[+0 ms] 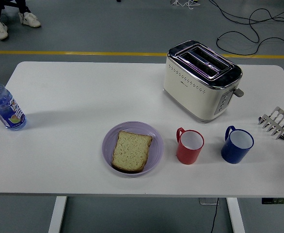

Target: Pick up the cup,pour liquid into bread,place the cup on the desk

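Observation:
A slice of bread (131,151) lies on a lilac plate (154,137) near the table's front middle. A red cup (189,146) stands upright just right of the plate, its handle to the left. A blue cup (237,144) stands upright further right, its handle also to the left. Neither of my hands is in view.
A cream two-slot toaster (201,80) stands behind the cups. A metal toast rack (277,122) sits at the right edge. A blue-capped water bottle (5,104) stands at the left edge. A seated person's shoes (16,23) show on the floor at top left.

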You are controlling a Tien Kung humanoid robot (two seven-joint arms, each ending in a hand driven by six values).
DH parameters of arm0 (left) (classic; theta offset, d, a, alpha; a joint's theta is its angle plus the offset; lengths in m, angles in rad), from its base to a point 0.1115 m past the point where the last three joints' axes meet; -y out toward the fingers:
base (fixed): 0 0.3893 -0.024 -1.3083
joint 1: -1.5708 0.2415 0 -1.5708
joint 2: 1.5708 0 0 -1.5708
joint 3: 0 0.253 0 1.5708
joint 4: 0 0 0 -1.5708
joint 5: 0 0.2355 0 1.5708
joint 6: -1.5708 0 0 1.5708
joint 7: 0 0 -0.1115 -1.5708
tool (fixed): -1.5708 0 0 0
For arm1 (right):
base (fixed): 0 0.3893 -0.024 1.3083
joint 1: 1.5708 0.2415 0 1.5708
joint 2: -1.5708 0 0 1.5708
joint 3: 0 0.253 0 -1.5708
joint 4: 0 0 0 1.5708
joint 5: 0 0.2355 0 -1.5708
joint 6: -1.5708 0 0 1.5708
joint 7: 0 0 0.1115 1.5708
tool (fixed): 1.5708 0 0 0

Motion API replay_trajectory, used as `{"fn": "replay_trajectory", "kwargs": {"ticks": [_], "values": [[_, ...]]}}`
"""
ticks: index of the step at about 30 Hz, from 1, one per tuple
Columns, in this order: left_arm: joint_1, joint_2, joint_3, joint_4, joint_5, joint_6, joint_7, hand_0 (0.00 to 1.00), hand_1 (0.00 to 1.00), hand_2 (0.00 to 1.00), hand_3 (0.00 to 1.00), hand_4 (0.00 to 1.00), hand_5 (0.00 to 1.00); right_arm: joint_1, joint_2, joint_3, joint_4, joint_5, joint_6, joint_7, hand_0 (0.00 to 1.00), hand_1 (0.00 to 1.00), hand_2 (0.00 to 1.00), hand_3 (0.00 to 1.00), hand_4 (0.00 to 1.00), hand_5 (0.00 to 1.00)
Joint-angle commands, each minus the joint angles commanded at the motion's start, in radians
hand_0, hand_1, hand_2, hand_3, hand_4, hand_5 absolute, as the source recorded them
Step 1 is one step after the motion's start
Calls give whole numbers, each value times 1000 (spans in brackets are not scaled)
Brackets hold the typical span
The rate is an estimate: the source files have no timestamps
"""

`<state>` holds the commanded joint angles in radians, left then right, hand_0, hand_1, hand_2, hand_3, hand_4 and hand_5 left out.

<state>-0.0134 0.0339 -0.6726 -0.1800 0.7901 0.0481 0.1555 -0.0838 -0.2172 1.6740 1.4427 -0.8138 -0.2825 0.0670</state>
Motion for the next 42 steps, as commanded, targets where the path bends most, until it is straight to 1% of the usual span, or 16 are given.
{"fn": "replay_trajectory", "kwargs": {"ticks": [1, 4, 7, 8, 13, 14, 16, 19, 25, 28, 29, 30, 32, 36, 42], "values": [[1, 0, 0, 0, 0, 0, 0, 663, 706, 729, 629, 384, 932, -4, -1, -3, 1, -23, -5, 1, 842, 803, 902, 929, 920, 95], [3, 2, 1, 0, 1, 0, 0, 663, 706, 729, 629, 384, 932, -19, -4, -13, 5, -97, -23, 4, 842, 803, 902, 929, 920, 95], [6, 4, 3, 0, 5, -1, 0, 663, 706, 729, 629, 384, 932, -47, -7, -33, 15, -190, -54, 10, 842, 803, 902, 929, 920, 95], [8, 4, 4, 0, 4, -1, -1, 663, 706, 729, 629, 385, 933, -54, -7, -38, 17, -217, -65, 12, 878, 833, 937, 971, 934, 86], [10, 4, 6, 0, 1, -2, -1, 663, 706, 729, 629, 385, 933, -78, 3, -75, 16, -289, -102, 25, 878, 833, 937, 971, 934, 86], [10, 4, 5, 0, 1, -2, -1, 662, 706, 728, 629, 384, 932, -80, 4, -85, 15, -300, -107, 29, 899, 844, 936, 985, 936, 72], [10, 4, 8, 0, -1, -2, -1, 662, 706, 728, 629, 384, 932, -92, 6, -106, 21, -302, -112, 38, 899, 844, 936, 985, 936, 72], [9, 5, 7, 0, -2, -2, -2, 662, 706, 728, 629, 384, 932, -127, 6, -147, 54, -332, -114, 51, 899, 844, 936, 985, 936, 72], [4, 6, 7, 0, -8, -1, -4, 663, 706, 728, 630, 385, 934, -173, 9, -190, 113, -329, -116, 67, 899, 846, 943, 979, 937, 78], [2, 7, 8, 0, -9, -1, -5, 663, 706, 728, 629, 384, 933, -186, 10, -216, 120, -321, -129, 80, 901, 849, 943, 985, 944, 77], [1, 7, 8, 0, -10, -1, -6, 663, 706, 728, 629, 384, 933, -189, 11, -234, 118, -321, -143, 86, 901, 849, 943, 985, 944, 77], [1, 8, 8, 0, -10, -1, -6, 663, 706, 728, 629, 384, 933, -190, 11, -239, 117, -321, -146, 88, 901, 849, 943, 985, 944, 77], [-2, 7, 2, 0, -3, -1, -5, 663, 703, 727, 629, 384, 934, -183, 15, -273, 97, -330, -173, 108, 904, 847, 939, 998, 950, 86], [-6, 6, 1, 0, 0, -2, -3, 663, 703, 727, 629, 384, 934, -154, 29, -315, 45, -351, -204, 131, 904, 847, 939, 998, 950, 86], [-5, 6, 6, 0, -7, -2, -3, 662, 703, 727, 629, 384, 934, -126, 36, -353, -2, -349, -229, 149, 906, 850, 937, 998, 952, 90]]}}
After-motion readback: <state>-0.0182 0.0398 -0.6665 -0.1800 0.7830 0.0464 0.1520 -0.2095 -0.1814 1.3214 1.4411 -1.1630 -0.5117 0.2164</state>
